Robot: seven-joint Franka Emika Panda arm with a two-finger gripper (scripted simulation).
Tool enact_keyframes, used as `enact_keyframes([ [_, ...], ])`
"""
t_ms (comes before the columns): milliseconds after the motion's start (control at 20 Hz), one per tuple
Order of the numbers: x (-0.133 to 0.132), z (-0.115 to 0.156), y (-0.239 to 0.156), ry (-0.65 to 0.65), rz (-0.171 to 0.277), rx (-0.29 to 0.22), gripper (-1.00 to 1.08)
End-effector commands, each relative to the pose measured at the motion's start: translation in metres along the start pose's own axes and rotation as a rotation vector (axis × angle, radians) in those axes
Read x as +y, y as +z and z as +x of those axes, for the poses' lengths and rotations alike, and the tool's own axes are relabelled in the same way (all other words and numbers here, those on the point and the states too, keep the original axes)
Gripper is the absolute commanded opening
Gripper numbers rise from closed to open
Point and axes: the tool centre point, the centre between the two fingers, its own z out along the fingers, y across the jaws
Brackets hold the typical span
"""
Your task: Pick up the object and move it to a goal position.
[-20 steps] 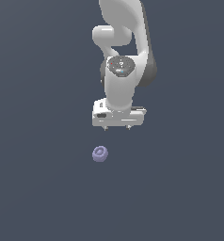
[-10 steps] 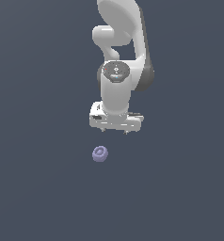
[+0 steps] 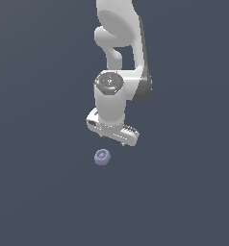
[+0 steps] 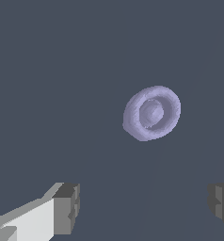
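Note:
The object (image 3: 102,157) is a small pale lavender rounded knob with concentric ring ridges, lying on the dark grey floor. In the wrist view it (image 4: 152,113) faces the camera, beyond the gap between the fingers and apart from them. My white gripper (image 3: 114,139) hangs above the floor, just up and toward the exterior view's right of the object, not touching it. Its fingers (image 4: 67,207) stand wide apart with nothing between them. In the exterior view the fingertips are mostly hidden under the hand.
The white arm (image 3: 119,57) rises from the gripper to the top of the exterior view. A plain dark grey floor (image 3: 184,192) fills the surroundings.
The hand has turned about its vertical axis and shifted slightly toward the exterior view's left and lower, nearer the object. The object has not moved.

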Motion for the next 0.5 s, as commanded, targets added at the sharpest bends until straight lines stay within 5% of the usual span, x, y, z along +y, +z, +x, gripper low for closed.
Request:
enact_keyframes([
  [0,0.003,0.007,0.005,0.082,0.002,0.002,1.0],
  [450,0.016,0.031,0.022,0.369,0.006,0.012,1.0],
])
